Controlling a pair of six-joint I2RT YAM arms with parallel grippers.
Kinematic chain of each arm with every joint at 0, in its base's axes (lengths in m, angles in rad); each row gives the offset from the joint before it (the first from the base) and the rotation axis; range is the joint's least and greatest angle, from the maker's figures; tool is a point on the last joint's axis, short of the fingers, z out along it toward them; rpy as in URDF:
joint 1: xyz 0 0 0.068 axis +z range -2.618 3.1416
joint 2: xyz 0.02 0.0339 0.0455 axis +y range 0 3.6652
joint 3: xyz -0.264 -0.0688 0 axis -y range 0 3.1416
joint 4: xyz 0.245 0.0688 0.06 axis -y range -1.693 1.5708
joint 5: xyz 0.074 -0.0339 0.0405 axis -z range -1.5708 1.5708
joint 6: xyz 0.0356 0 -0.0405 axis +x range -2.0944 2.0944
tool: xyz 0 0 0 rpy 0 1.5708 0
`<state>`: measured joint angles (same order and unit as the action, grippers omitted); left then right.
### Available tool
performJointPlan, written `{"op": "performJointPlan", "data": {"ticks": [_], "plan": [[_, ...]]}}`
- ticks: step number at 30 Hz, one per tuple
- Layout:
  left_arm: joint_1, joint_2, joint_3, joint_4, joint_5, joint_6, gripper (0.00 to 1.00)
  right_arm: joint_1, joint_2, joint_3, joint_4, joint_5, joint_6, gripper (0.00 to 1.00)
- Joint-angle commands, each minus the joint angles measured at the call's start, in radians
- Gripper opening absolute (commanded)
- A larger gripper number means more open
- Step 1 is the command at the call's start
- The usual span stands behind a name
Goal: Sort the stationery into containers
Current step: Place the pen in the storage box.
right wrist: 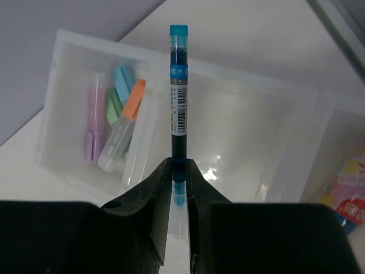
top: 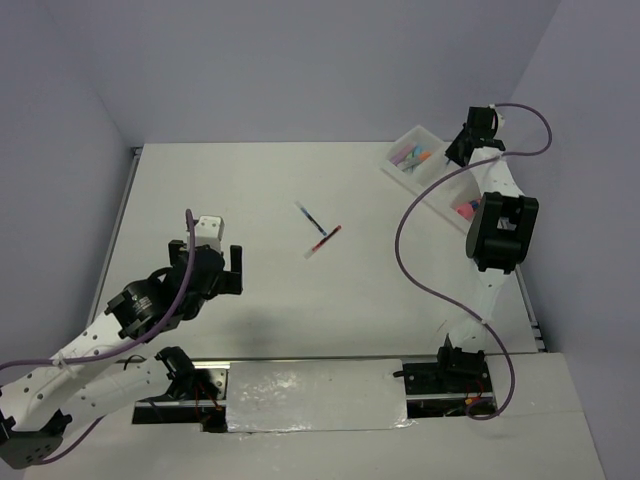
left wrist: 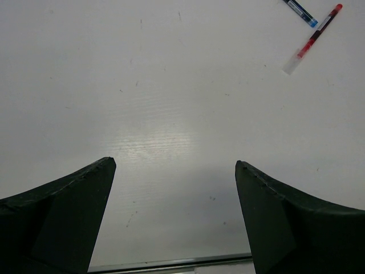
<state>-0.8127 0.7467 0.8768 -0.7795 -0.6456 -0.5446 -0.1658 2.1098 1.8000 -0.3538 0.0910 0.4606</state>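
My right gripper (right wrist: 179, 165) is shut on a blue pen (right wrist: 178, 85) and holds it above the middle compartment of the white tray (right wrist: 256, 77). The left compartment holds purple (right wrist: 91, 123), green (right wrist: 114, 105), light blue (right wrist: 121, 80) and orange (right wrist: 122, 128) highlighters. Chunky pink, yellow and blue items lie in the right compartment. In the top view the right gripper (top: 462, 150) hangs over the tray (top: 442, 188). A second blue pen (top: 305, 213) and a red pen (top: 325, 240) lie mid-table. My left gripper (top: 232, 268) is open and empty, to their near left.
In the left wrist view the blue pen (left wrist: 300, 12) and red pen (left wrist: 315, 37) lie at the top right, far from the open fingers (left wrist: 85, 188). The right arm's purple cable (top: 410, 250) loops over the table. Walls enclose the table.
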Motion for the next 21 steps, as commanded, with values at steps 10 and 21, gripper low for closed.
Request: {"op": "performJointPlan", "data": {"ticks": [10,21], "plan": [[0.017,-0.009,-0.001,0.056,0.035,0.044,0.99,0.024,-0.028,0.131,-0.140,-0.019,-0.109,0.82],[0.052,-0.006,-0.002,0.065,0.055,0.055,0.99,0.515,-0.496,-0.575,0.196,0.159,0.005,1.00]]}}
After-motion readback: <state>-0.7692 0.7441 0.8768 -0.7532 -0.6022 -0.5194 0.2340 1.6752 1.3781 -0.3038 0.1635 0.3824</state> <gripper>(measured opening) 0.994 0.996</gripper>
